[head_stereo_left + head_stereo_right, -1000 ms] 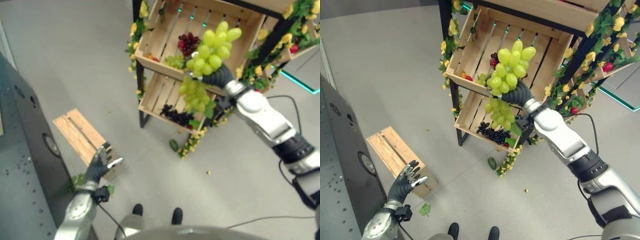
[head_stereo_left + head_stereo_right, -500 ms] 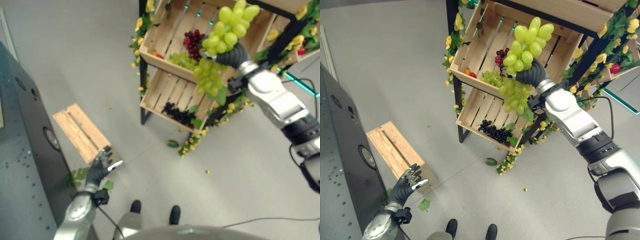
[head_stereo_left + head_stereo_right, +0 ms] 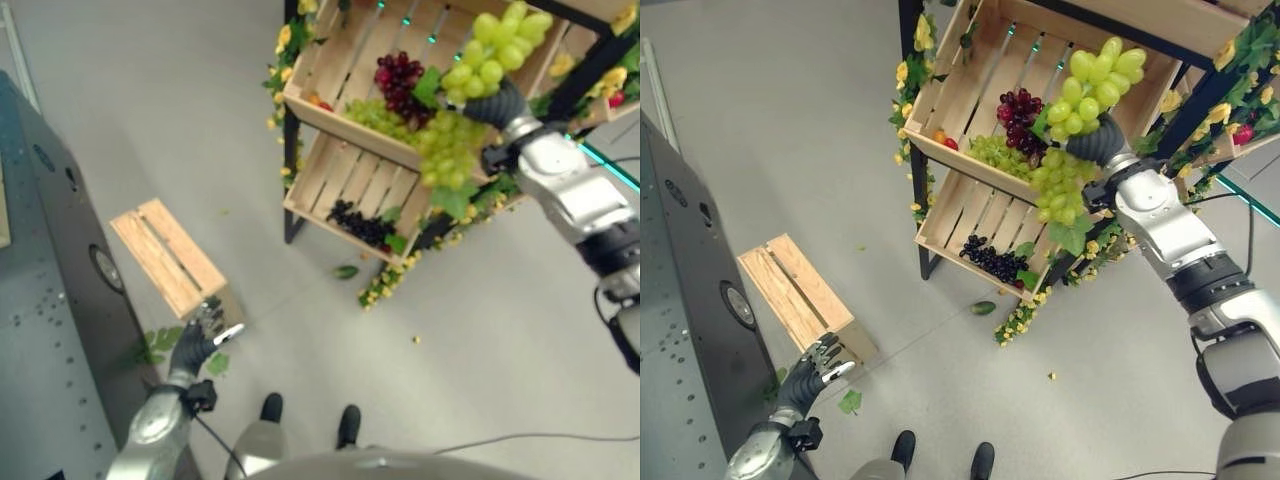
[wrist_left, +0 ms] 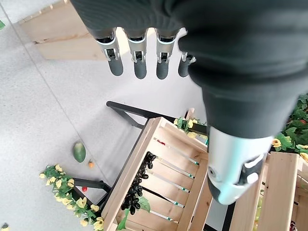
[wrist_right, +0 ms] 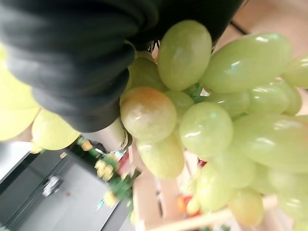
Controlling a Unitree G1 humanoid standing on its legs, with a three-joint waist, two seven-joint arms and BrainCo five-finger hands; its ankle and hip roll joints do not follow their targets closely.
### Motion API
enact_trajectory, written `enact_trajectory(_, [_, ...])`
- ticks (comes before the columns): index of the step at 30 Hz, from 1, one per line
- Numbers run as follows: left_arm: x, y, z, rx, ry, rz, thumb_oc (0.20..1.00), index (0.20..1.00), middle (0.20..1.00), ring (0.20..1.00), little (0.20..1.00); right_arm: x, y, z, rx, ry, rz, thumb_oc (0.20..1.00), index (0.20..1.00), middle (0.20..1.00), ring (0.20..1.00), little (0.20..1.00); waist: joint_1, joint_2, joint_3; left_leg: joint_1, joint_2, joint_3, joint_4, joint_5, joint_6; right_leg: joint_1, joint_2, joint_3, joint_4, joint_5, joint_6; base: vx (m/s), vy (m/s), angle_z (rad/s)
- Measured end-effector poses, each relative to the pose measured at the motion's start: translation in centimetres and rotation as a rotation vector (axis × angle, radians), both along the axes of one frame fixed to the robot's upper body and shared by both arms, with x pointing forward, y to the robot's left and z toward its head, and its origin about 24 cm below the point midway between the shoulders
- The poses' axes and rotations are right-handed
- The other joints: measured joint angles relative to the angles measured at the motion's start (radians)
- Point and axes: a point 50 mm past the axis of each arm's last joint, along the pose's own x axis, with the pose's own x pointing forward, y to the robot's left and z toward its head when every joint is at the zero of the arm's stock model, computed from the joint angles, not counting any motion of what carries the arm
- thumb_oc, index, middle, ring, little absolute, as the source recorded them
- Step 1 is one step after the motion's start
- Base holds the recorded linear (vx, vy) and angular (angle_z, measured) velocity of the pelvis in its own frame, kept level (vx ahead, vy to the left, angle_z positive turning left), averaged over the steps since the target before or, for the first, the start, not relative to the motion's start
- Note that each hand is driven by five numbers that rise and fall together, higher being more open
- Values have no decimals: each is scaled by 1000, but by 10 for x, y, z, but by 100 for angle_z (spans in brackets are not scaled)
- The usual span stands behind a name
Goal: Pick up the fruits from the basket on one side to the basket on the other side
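My right hand (image 3: pixel 497 101) is raised in front of the upper wooden crate (image 3: pixel 316 60) of a shelf, shut on a bunch of green grapes (image 3: pixel 499 45). Big grapes stand above the hand, and a smaller cluster with a leaf (image 3: pixel 447 150) hangs below it. The right wrist view has the grapes (image 5: pixel 207 130) pressed against the hand's dark cover (image 5: pixel 72 57). In the upper crate lie dark red grapes (image 3: pixel 398 75) and more green grapes (image 3: pixel 375 115). Black grapes (image 3: pixel 358 222) lie in the lower crate (image 3: pixel 335 175). My left hand (image 3: pixel 200 335) hangs low, open and holding nothing.
A wooden crate (image 3: pixel 165 255) lies upside down on the floor beside my left hand. A small green fruit (image 3: pixel 347 271) lies on the floor under the shelf. Yellow flowers and leaves (image 3: pixel 385 285) trim the shelf's black frame. A dark cabinet (image 3: pixel 50 300) stands at the left.
The view has shifted. My right hand has carried the green grapes a little up and to the right along the upper crate. The left hand stays low by the floor crate.
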Motion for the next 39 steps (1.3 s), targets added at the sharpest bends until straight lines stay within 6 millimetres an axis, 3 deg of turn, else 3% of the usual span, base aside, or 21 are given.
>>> enact_trajectory(6, [0, -6, -2, -28, 13, -20, 1000, 1000, 1000, 1000, 1000, 10, -27, 2, 21, 37, -147, 200, 200, 200, 200, 200, 4, 0, 17, -16, 0, -13, 4, 0, -1, -9, 0, -5, 0, 0, 0, -4, -4, 6])
enact_trajectory(13, [1, -3, -1, -15, 10, -27, 1000, 1000, 1000, 1000, 1000, 20, -36, 13, 11, 48, -239, 200, 200, 200, 200, 200, 5, 1, 26, -50, -1, -25, 19, -1, -2, -30, 0, -9, 0, 0, 0, -11, -5, 4])
enact_trajectory(17, [5, -3, 2, -4, 1, -41, 1000, 1000, 1000, 1000, 1000, 23, -46, 12, 14, 79, -304, 200, 200, 200, 200, 200, 26, 4, 30, -70, 0, -33, 31, -3, -5, -41, 1, -10, 0, 0, 0, -3, 2, 8])
enact_trajectory(27, [6, -8, -2, -17, 14, -56, 1000, 1000, 1000, 1000, 1000, 24, -36, 23, 31, 41, -272, 200, 200, 200, 200, 200, 25, 4, 42, -88, -4, -46, 35, -3, -5, -53, 0, -18, 0, 0, 0, 3, 24, 2])
enact_trajectory(34, [14, 5, -15, 47, 67, -18, 1000, 1000, 1000, 1000, 1000, 22, -17, 31, 31, -7, -188, 200, 200, 200, 200, 200, 23, 7, 47, -92, -9, -52, 55, -10, -2, -52, -6, -19, 11, 1, 1, -31, 87, 0])
enact_trajectory(35, [17, 6, -17, 68, 76, -19, 1000, 1000, 1000, 1000, 1000, 21, -16, 34, 29, -16, -180, 200, 200, 200, 200, 200, 10, 15, 54, -98, -15, -47, 73, -16, 0, -64, -1, -18, 43, 3, 6, -14, 210, 23])
enact_trajectory(36, [22, 6, -32, 122, 142, -48, 1000, 1000, 1000, 1000, 1000, 18, -7, 51, 32, -71, -142, 200, 200, 200, 200, 200, -21, 96, 110, -119, 22, -60, 149, -39, 10, -120, 18, -17, 212, 8, 26, 110, 93, 29])
enact_trajectory(37, [22, 7, -37, 148, 170, -54, 1000, 1000, 1000, 1000, 1000, 17, -5, 53, 30, -82, -131, 200, 200, 200, 200, 200, -33, 115, 126, -115, 36, -78, 155, -46, 13, -152, 25, 3, 288, -9, 46, 194, 145, 41])
enact_trajectory(38, [20, 13, -46, 189, 214, -42, 1000, 1000, 1000, 1000, 1000, 16, -8, 52, 27, -76, -135, 200, 200, 200, 200, 200, -57, 121, 141, -97, 23, -113, 150, -49, 32, -200, 31, 33, 375, -61, 73, 198, 122, 15])
enact_trajectory(39, [19, 16, -51, 199, 244, -27, 1000, 1000, 1000, 1000, 1000, 15, -9, 55, 24, -87, -134, 200, 200, 200, 200, 200, -56, 123, 144, -99, 27, -115, 151, -48, 32, -221, 48, 46, 398, -85, 65, 218, 61, 15])
